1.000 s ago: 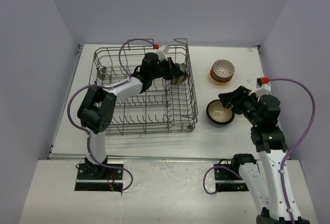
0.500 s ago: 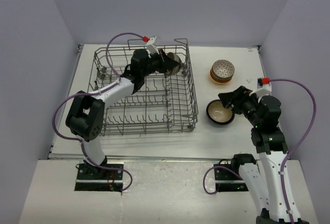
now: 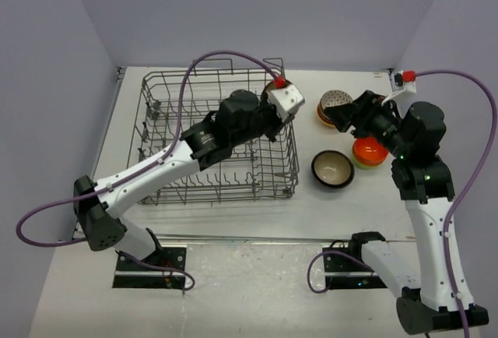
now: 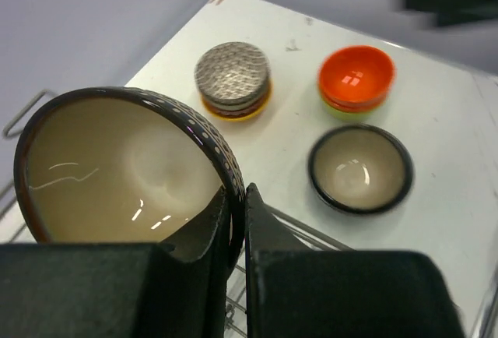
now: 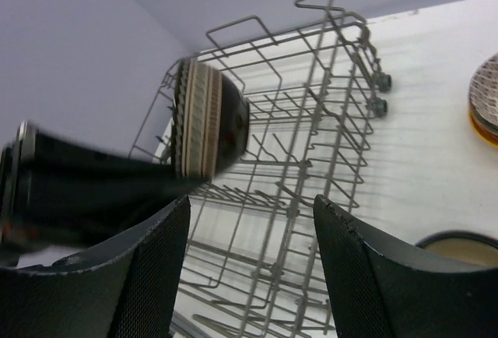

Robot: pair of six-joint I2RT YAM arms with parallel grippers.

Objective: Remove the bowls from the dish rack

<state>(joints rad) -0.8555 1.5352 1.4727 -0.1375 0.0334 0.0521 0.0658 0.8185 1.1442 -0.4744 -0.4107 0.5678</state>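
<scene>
In the left gripper [image 4: 237,207], the rim of a dark brown, cream-lined round bowl [image 4: 117,159] is clamped, tilted, above the right side of the large grey wire dish rack [image 3: 292,159]. The right gripper [image 5: 250,264] hangs with fingers spread, near the glossy orange bowl [image 3: 367,151] on the white table [image 3: 342,209].

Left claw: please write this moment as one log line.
left claw: shut on black bowl, over dish rack | right claw: open, empty
</scene>
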